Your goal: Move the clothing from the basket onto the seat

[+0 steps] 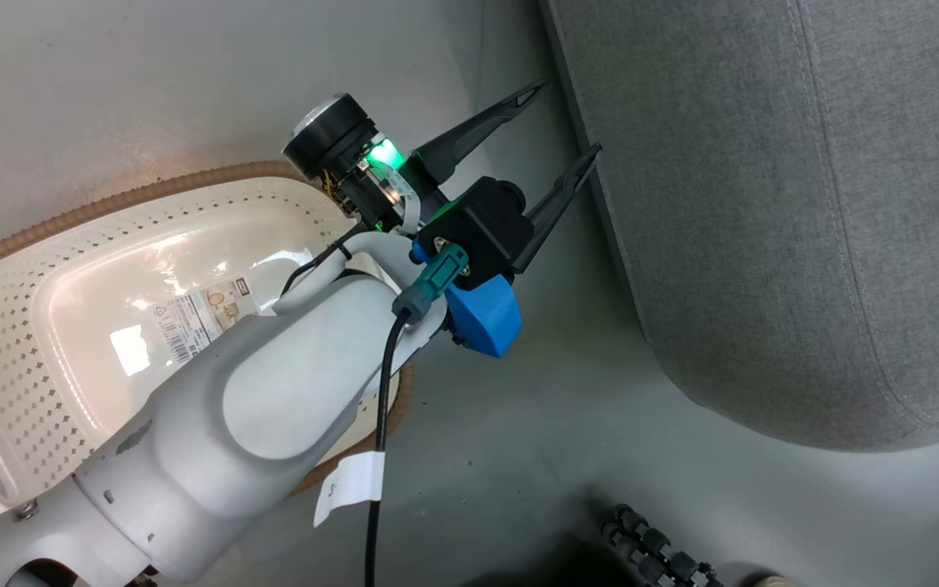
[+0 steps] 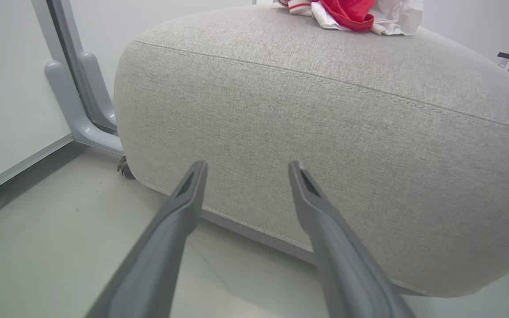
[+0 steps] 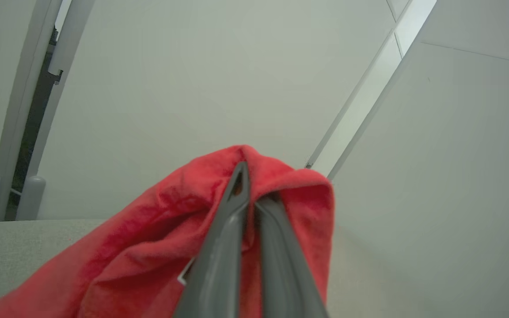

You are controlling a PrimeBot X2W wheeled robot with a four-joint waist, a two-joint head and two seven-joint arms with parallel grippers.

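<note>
The cream basket (image 1: 21, 326) lies at the left of the head view, holding no garment, its label sticker (image 1: 196, 314) bare on the bottom. My left gripper (image 1: 571, 118) hangs open over the floor between the basket and the grey seat (image 1: 804, 228), nothing between its fingers. In the left wrist view the same gripper (image 2: 245, 165) faces the seat's side (image 2: 325, 145), and red and white clothing (image 2: 351, 13) lies on top of the cushion. In the right wrist view my right gripper (image 3: 248, 181) is shut on a red garment (image 3: 148, 247), held just above the seat (image 3: 11, 251).
A grey metal frame post (image 2: 77, 101) and a small caster (image 2: 124, 168) stand at the seat's left end in the left wrist view. Pale wall panels rise behind the seat. A black ribbed wheel (image 1: 657, 546) of my base shows at the bottom of the head view.
</note>
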